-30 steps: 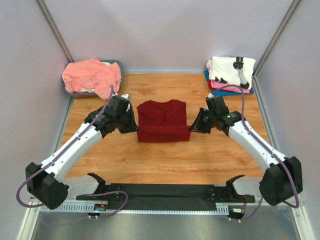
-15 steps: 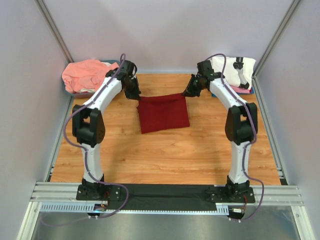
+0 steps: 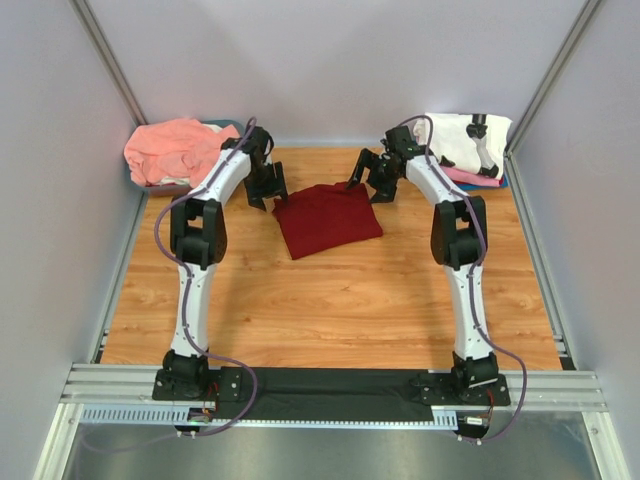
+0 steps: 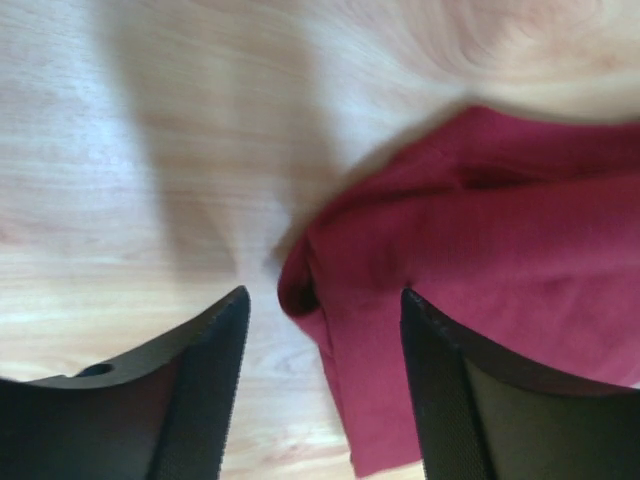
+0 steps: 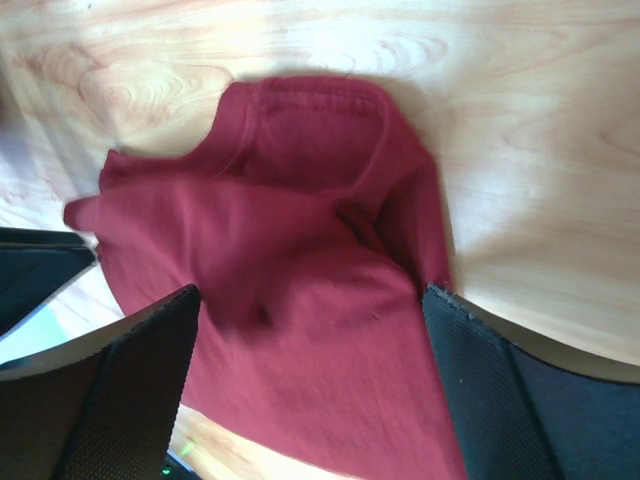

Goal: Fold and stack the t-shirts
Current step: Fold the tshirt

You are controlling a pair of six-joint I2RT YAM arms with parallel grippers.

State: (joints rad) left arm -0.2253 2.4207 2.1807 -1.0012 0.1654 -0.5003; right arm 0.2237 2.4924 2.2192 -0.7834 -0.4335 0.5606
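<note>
Left pincer [image 3: 266,188] first: it hangs low over the back of the light wooden tabletop [image 3: 330,300], and its two black fingers [image 4: 205,375] are spread apart. From my left wrist camera, a folded corner of the plain dark red cloth t-shirt [image 3: 328,218] lies on the wood in the gap between those fingers. I cannot tell whether the tips touch the cloth.

My right pincer [image 3: 374,184] sits at the shirt's far right corner, its jaws also spread wide. From my right wrist camera, its fingers stand on either side of the red cloth, with a stitched edge [image 5: 315,95] beyond them.

The dark red t-shirt is folded into a rough square, turned slightly askew. It lies flat on the table towards the back, between my two pincers. Both of my arms stretch well out from their bases to reach it.

At the back left corner, a crumpled salmon-pink t-shirt [image 3: 180,148] is heaped in a blue-grey bin [image 3: 150,186]. At the back right corner stands a folded stack. A white t-shirt with black print [image 3: 455,135] is on top, with a pink t-shirt [image 3: 470,177] and a blue t-shirt [image 3: 490,184] showing at the edges beneath.
</note>
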